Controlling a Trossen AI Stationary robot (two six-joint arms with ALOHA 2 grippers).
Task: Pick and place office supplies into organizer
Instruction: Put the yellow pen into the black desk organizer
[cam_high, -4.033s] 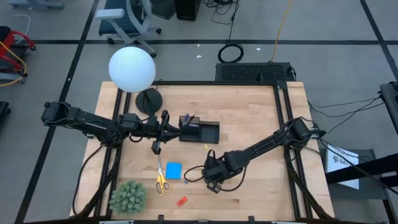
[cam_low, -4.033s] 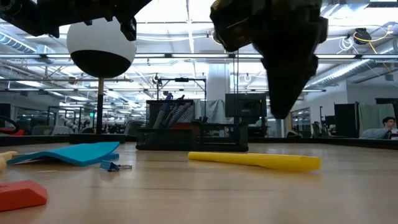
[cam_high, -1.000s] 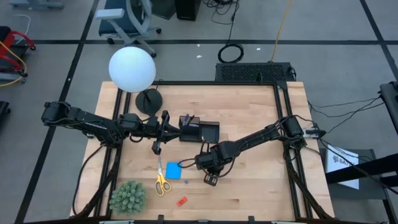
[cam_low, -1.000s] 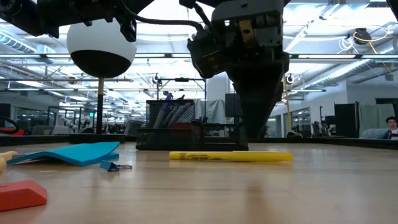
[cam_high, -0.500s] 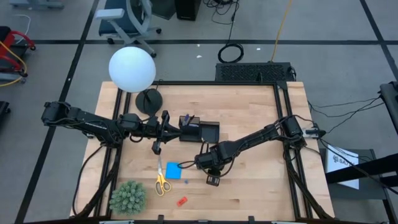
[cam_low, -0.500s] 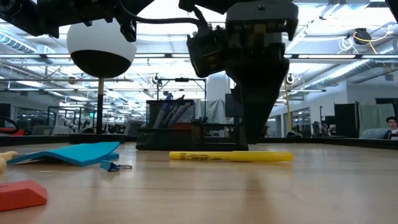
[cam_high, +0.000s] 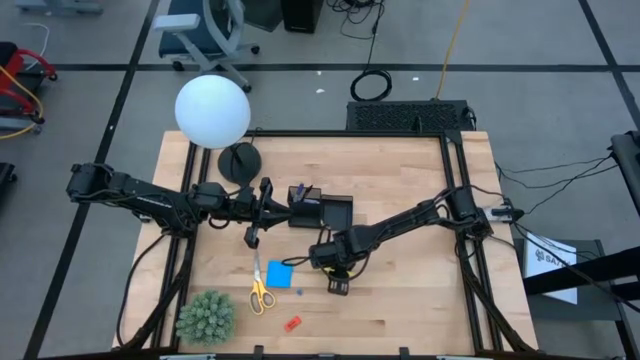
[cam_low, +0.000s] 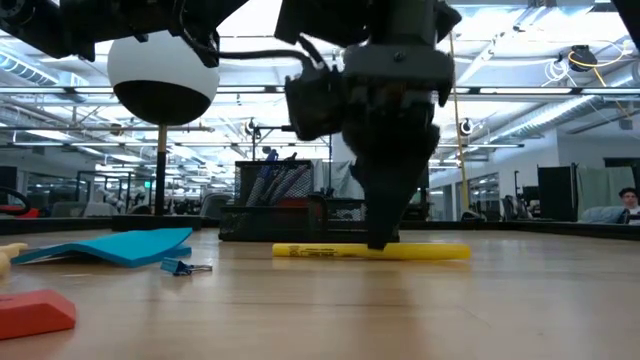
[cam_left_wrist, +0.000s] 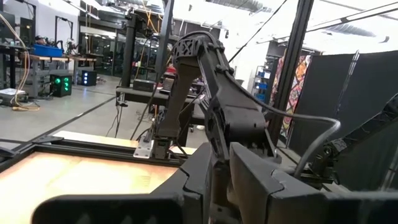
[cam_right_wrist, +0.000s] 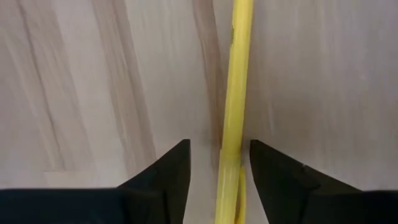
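The right gripper (cam_right_wrist: 219, 163) is down at the counter (cam_high: 400, 170) near its middle, jaws apart either side of the yellow pen (cam_right_wrist: 236, 93) lying flat there. The left gripper (cam_high: 262, 205) hovers beside the organizer (cam_high: 322, 212); its jaws can't be made out.

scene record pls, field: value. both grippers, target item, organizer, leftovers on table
right gripper: open, fingers straddling the yellow pen lying flat on the wooden table
left gripper: slightly open, held above the table beside the black rectangular mesh organizer
organizer contents: pens standing in the taller section
left out: blue square note pad, yellow-handled scissors, small red piece
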